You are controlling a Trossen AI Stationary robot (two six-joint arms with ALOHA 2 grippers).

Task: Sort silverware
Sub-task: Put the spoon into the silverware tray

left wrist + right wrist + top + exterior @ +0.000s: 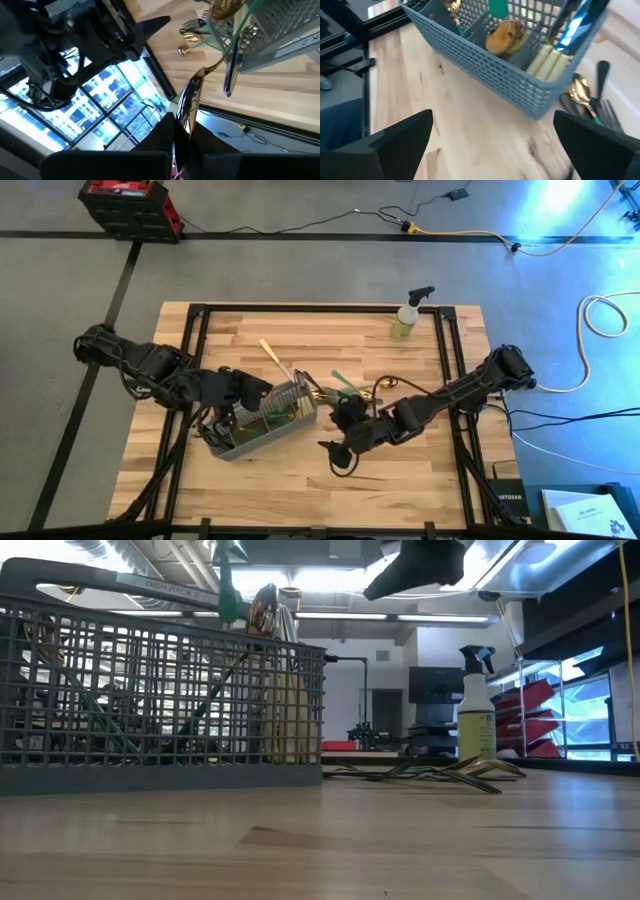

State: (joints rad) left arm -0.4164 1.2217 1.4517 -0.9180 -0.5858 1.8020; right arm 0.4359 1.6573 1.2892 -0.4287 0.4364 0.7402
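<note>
Ceiling strip lights (330,580) glare white in the low view, leaving the wire-mesh caddy (160,690) backlit and dark. Blue light washes the floor past the table's (420,490) far right corner. The right wrist view is motion-blurred; its dark fingers (395,142) are out of focus. Windows (95,110) glow blown-out blue.

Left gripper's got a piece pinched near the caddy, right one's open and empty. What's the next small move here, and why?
Probably lower the left gripper over the caddy and release. It is shut on a gold-headed utensil, apparently a spoon, beside the mesh wall. Several pieces already stand in the caddy, so that looks like the drop point. The open right gripper waits near the loose silverware on the table.
</note>
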